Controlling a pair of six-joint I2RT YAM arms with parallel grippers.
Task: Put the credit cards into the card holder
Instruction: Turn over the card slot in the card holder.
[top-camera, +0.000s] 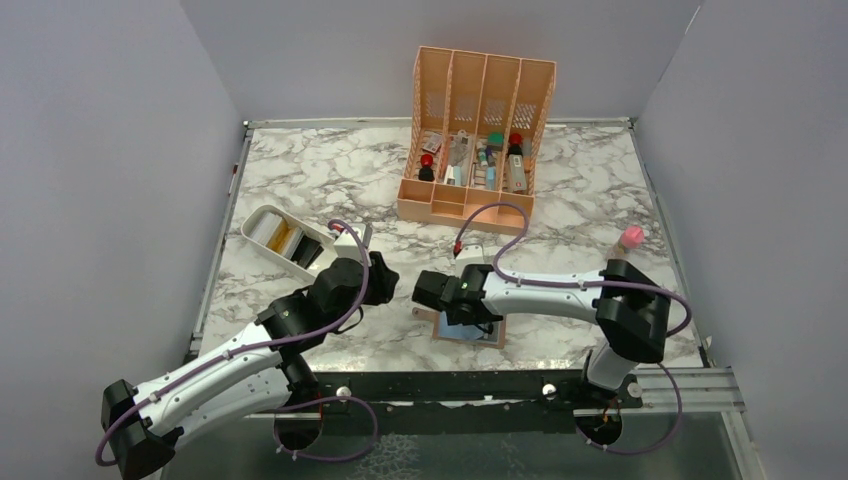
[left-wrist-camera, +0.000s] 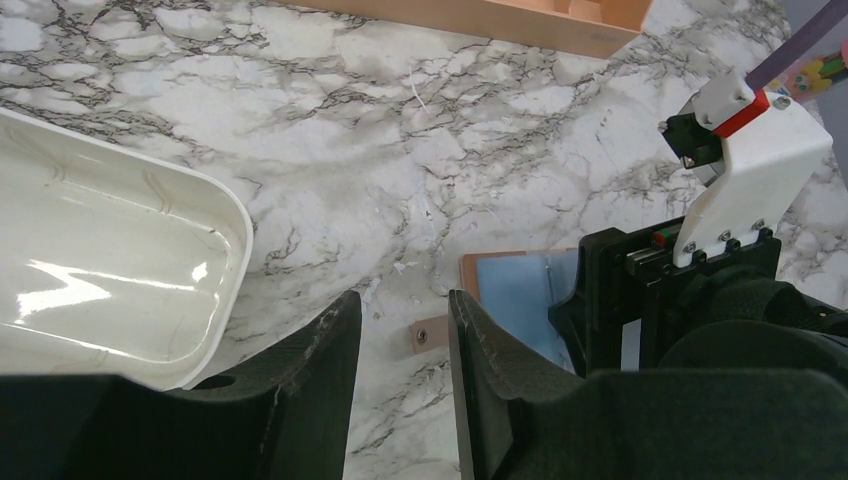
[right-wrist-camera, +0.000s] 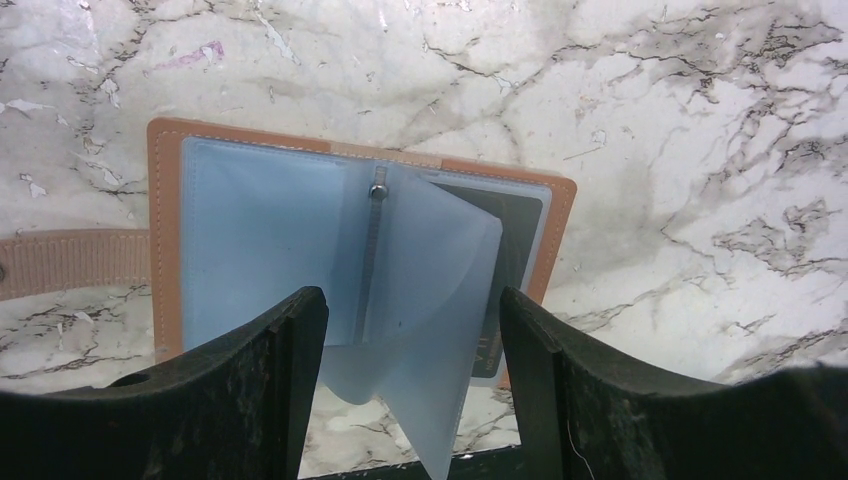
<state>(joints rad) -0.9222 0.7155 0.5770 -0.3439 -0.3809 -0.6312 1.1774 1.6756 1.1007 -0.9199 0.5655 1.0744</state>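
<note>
So the brown leather-look folding card holder (right-wrist-camera: 255, 235) lies flat and opened up on the white marble-pattern table (top-camera: 330, 170), near the front edge and right under the right arm. Its light blue inside faces up, and the strap-like snap tab (right-wrist-camera: 70, 262) sticks out to one side.

The right gripper (right-wrist-camera: 410, 300) hangs right over it with its black fingers spread wide. A loose see-through plastic sleeve page (right-wrist-camera: 440, 290) stands up between them, with gaps on both sides, so nothing's pinched. There's something dark, card-like, in the pocket behind the page (right-wrist-camera: 515, 230).

The left gripper (left-wrist-camera: 402, 300) is partly spread with tabletop and the snap tab showing through the gap. It sits between the white oblong plastic tray (left-wrist-camera: 235, 215) and the holder, with nothing in its grip.

The tall peach plastic compartment organizer (top-camera: 480, 90) sits at the back, well apart.
</note>
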